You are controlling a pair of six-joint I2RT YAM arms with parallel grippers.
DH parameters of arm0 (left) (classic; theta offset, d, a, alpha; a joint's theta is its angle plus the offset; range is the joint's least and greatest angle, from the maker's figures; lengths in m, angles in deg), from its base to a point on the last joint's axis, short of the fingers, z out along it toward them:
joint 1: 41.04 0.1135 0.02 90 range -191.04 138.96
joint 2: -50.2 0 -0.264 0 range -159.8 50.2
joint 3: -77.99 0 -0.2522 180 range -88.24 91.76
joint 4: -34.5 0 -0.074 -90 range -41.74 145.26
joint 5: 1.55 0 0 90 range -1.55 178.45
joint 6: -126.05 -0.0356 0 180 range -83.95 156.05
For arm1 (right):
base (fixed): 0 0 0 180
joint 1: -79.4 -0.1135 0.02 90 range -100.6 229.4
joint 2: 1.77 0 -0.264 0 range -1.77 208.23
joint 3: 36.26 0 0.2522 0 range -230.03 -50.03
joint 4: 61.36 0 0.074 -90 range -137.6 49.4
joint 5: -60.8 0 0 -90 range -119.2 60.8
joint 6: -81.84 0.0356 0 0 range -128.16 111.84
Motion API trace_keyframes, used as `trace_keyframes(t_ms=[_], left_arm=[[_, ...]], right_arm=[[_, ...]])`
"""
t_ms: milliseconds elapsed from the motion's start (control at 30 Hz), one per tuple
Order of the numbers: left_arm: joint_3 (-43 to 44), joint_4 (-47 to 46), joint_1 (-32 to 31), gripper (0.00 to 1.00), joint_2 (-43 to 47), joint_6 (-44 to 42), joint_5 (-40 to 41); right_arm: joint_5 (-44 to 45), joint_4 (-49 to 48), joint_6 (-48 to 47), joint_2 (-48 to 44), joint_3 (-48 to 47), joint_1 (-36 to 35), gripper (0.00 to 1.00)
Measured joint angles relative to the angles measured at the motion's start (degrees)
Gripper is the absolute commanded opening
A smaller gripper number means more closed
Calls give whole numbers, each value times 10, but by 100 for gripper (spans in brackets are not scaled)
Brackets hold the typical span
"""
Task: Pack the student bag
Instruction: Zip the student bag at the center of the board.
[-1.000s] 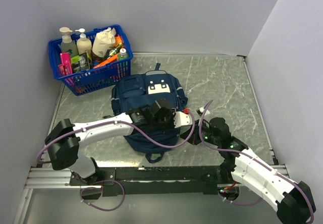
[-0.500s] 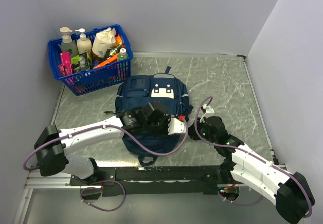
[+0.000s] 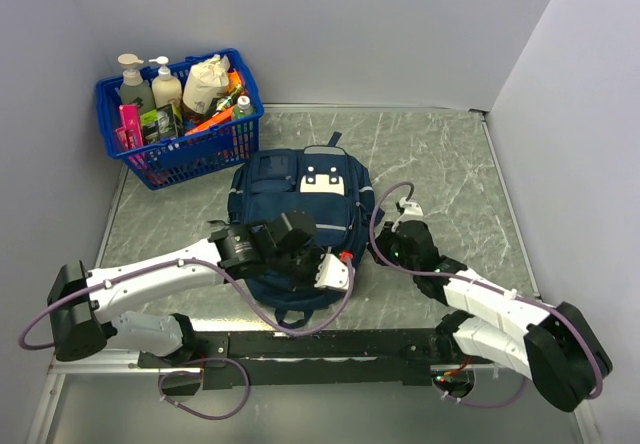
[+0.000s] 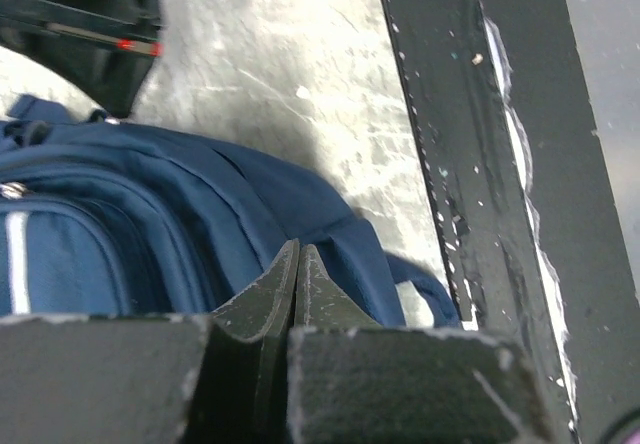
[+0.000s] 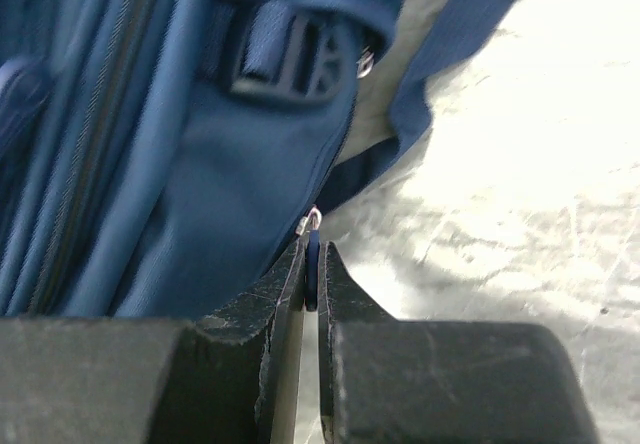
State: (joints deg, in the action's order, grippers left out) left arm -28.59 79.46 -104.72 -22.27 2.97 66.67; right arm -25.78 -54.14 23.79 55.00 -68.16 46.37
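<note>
Our right pincer (image 5: 311, 249) grips a zipper pull (image 5: 312, 226) on the student bag's (image 3: 275, 189) right side; our left pincer (image 4: 297, 256) is clenched shut at its near end. The bag lies front-up on the counter (image 3: 450, 154) just beside the blue basket (image 3: 190, 151), long axis running away from us, white patch (image 3: 320, 180) far. The basket's labels (image 3: 150, 124) are too small to read.

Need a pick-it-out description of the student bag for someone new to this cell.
On the grey marbled table, centre toward the near edge, a navy backpack lies flat, the right end effector pinching a zipper pull on its edge. Unlike the blue plastic basket in the far-left corner, it's fabric, with a white front patch and grey stripe.
</note>
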Motion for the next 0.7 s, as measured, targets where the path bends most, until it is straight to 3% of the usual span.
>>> trace_keyframes(t_ms=[67, 200, 233, 267, 367, 433, 633, 700], left_arm=[[-11, 1, 0, 5, 8, -4, -2], [-44, -13, 0, 42, 21, -2, 11], [-55, -29, 0, 57, 23, 10, 27], [-64, -46, 0, 81, 23, 24, 41], [-83, -97, 0, 90, 20, 68, 78], [-87, -124, -3, 91, 17, 96, 97], [-93, -189, -8, 86, -6, 151, 141], [-93, -205, -9, 78, -14, 159, 151]], right_arm=[[14, -13, 2, 19, -5, 1, 0], [13, -43, 2, 38, -7, 2, 0], [10, -47, 2, 38, -7, 2, 0], [6, -51, 2, 38, -7, 2, 0], [-6, -63, 2, 37, -7, 2, 0], [-9, -65, 2, 34, -6, 3, 0], [-11, -70, 2, 23, -6, 9, 0], [-13, -72, 2, 22, -6, 9, 0]])
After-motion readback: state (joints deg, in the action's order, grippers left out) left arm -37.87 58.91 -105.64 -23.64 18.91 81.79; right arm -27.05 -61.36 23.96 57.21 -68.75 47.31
